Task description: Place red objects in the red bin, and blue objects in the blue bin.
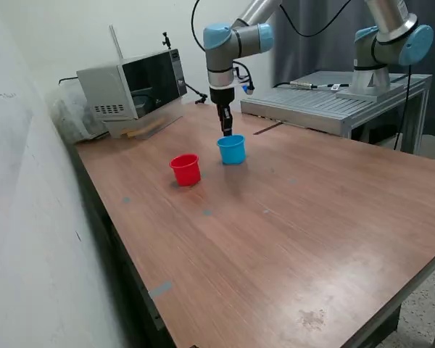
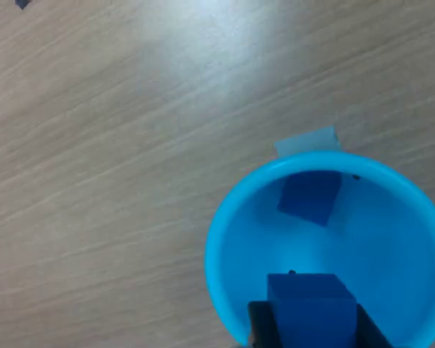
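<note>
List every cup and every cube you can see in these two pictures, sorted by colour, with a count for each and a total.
Light blue cup: 1
Red cup: 1
Dark blue cubes: 2, one lying inside the light blue cup, one held between the gripper fingers just over its rim
Red cubes: 0 in view; the red cup's inside is not visible
Total: 4

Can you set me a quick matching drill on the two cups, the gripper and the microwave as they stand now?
Things:
1. light blue cup
2. red cup
3. gripper
4. microwave

States:
A. shut on a dark blue cube
B. at the table's far edge
C. holds a dark blue cube on its floor
D. upright, on the exterior view's left of the other cup

Pairs: 1-C, 2-D, 3-A, 4-B
</note>
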Motion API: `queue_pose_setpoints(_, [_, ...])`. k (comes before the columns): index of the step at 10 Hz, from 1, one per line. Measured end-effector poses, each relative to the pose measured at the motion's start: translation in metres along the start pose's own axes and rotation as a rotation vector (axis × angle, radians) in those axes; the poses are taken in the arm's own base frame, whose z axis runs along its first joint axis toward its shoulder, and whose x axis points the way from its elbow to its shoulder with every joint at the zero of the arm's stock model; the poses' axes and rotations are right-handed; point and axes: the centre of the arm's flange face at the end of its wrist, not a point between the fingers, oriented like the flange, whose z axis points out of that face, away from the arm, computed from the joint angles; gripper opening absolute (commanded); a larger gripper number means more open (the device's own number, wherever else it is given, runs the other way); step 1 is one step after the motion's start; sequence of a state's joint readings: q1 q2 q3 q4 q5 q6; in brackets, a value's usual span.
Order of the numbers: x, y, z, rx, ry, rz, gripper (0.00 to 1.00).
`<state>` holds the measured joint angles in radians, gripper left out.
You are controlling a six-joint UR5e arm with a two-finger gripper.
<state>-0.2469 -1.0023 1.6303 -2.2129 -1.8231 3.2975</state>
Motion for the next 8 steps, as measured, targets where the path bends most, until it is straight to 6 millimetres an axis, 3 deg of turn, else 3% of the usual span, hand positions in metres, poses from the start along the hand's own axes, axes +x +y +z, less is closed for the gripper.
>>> queue_pose_setpoints(2, [0.0003, -0.0022, 0.0023, 0.006, 0.0, -0.002, 0.0])
queue_pose_setpoints(3, [0.0005, -0.0032, 0.0033, 0.009, 0.0, -0.002, 1.0])
queue_pose_setpoints(8, [0.0009, -0.005, 0.0053, 0.012, 0.002, 0.0, 1.0])
